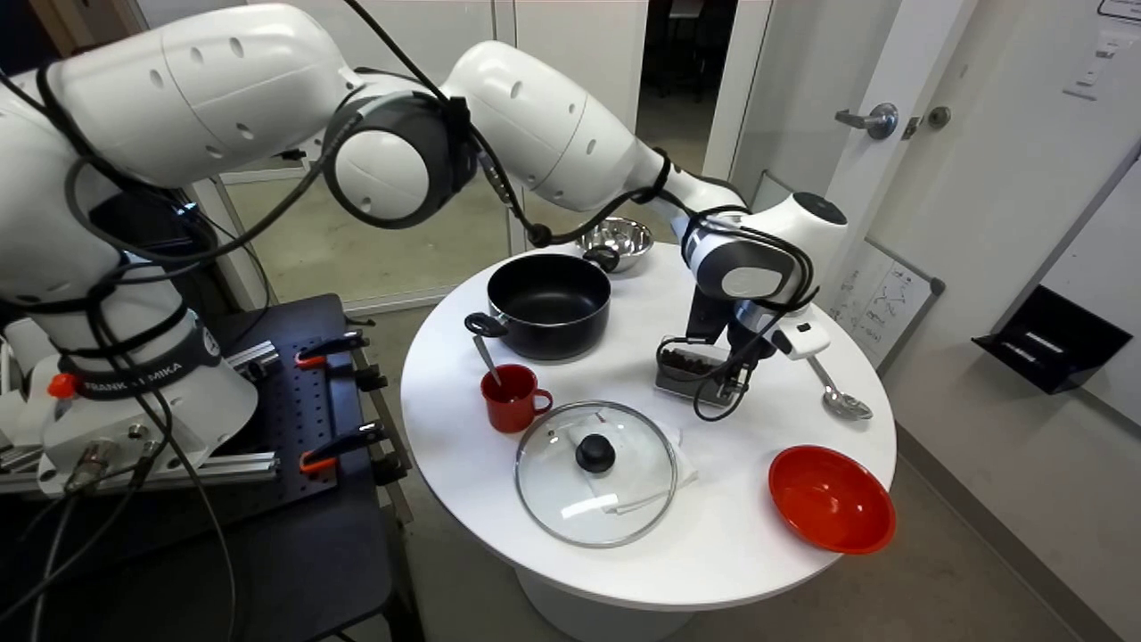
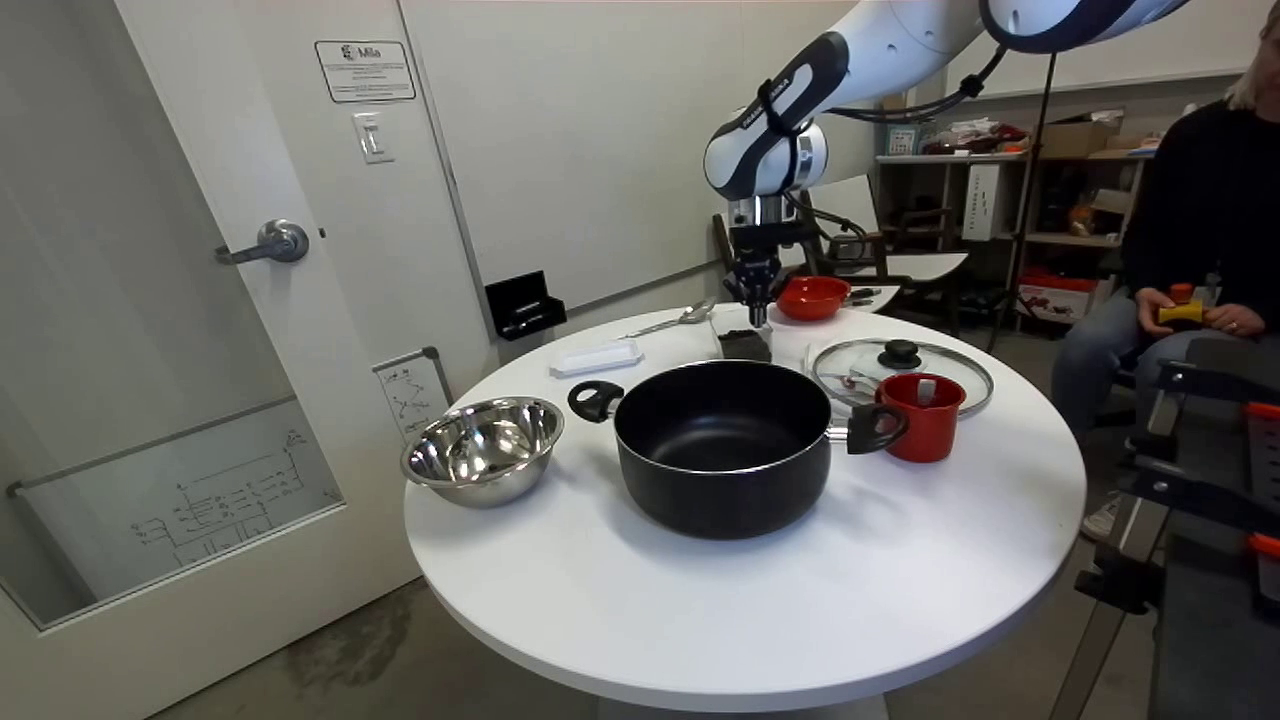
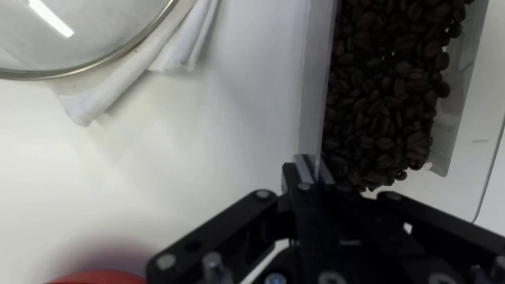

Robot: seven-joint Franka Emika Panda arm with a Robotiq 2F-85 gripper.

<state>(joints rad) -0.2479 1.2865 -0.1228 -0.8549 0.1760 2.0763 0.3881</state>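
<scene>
The gripper (image 3: 314, 169) is drawn nearly closed, with the thin side wall of a clear container (image 3: 318, 79) pinched between its tips, presumably because the container's full width is too broad to be spanned. By its walls the dark beans (image 3: 382, 102) are kept together; whether it is lifted off the white table (image 1: 731, 535) cannot be told. Near it, a glass lid (image 1: 595, 489) is laid with its knob (image 1: 595, 453) up and graspable, partly over a folded white cloth (image 3: 100, 96). Toward the table's edge, a red bowl (image 1: 833, 499) and a metal spoon (image 1: 842, 403) are set. Farther off, a black pot (image 2: 722, 495) is stood upright, and a utensil (image 1: 488, 359) is propped by a red mug (image 1: 510, 410).
</scene>
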